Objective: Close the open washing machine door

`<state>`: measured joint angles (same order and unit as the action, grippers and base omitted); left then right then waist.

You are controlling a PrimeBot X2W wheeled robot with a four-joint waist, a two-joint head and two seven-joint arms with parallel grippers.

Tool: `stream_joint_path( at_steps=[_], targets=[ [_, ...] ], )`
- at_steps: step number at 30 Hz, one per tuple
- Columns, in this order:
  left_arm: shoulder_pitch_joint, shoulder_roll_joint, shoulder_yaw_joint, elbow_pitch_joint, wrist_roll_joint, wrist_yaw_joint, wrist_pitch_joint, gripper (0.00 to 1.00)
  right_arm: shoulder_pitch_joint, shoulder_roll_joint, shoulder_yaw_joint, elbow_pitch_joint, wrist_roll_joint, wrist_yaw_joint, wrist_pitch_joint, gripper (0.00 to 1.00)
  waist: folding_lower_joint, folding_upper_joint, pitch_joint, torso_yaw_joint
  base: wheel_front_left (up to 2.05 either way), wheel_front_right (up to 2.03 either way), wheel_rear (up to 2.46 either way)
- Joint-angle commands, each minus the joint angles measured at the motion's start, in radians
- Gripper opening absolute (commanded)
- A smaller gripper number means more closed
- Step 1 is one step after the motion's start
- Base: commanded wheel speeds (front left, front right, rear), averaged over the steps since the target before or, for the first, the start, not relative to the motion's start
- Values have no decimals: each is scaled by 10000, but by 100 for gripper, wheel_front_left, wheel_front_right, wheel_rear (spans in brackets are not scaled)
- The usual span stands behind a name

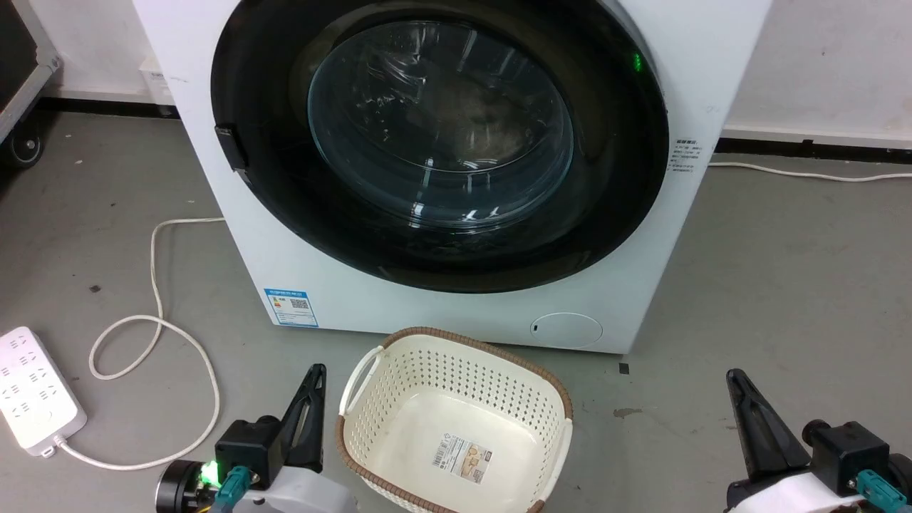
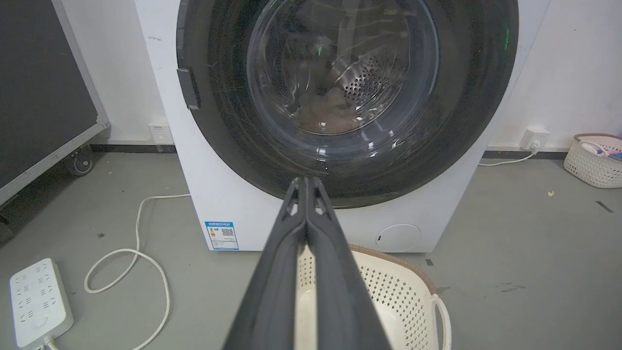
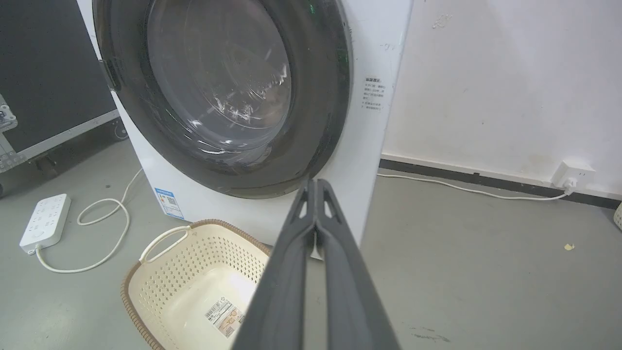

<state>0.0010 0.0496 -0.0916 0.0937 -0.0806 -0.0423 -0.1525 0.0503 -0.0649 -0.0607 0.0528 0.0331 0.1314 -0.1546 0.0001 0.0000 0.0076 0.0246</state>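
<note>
The washing machine (image 1: 399, 306) is a white front-loader standing against the wall, with a blue sticker at its lower left corner. Its door (image 1: 442, 128), black-rimmed with a bulging glass centre, lies flat against the machine's front, and I see no gap around it. Something brownish lies in the drum behind the glass. My left gripper (image 1: 315, 372) is shut and empty, low at the lower left beside the basket, well short of the door. My right gripper (image 1: 734, 375) is shut and empty at the lower right. The wrist views show the left gripper (image 2: 306, 181) and the right gripper (image 3: 316, 183) with fingers pressed together, pointing towards the door's lower rim.
A cream perforated basket (image 1: 470, 340) stands on the floor just before the machine, between my arms. A white power strip (image 1: 32, 392) and its looping cable (image 1: 153, 285) lie at the left. A black wheeled case (image 1: 21, 71) stands far left. Another basket (image 2: 595, 160) sits by the right wall.
</note>
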Motion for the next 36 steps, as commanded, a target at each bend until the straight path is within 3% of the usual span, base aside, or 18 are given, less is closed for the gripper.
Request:
stream_joint_path(
  at_steps=[1,36],
  targets=[
    [-4,3,45,-59,111,72,55,0,-168,52,29,-84,-81,-3,71,0,0,0,-1,-4,0,0,0],
    [-7,5,481,-498,459,248,791,0,-335,100,318,-306,-206,-5,809,0,-1,0,-39,-125,0,0,0]
  ],
)
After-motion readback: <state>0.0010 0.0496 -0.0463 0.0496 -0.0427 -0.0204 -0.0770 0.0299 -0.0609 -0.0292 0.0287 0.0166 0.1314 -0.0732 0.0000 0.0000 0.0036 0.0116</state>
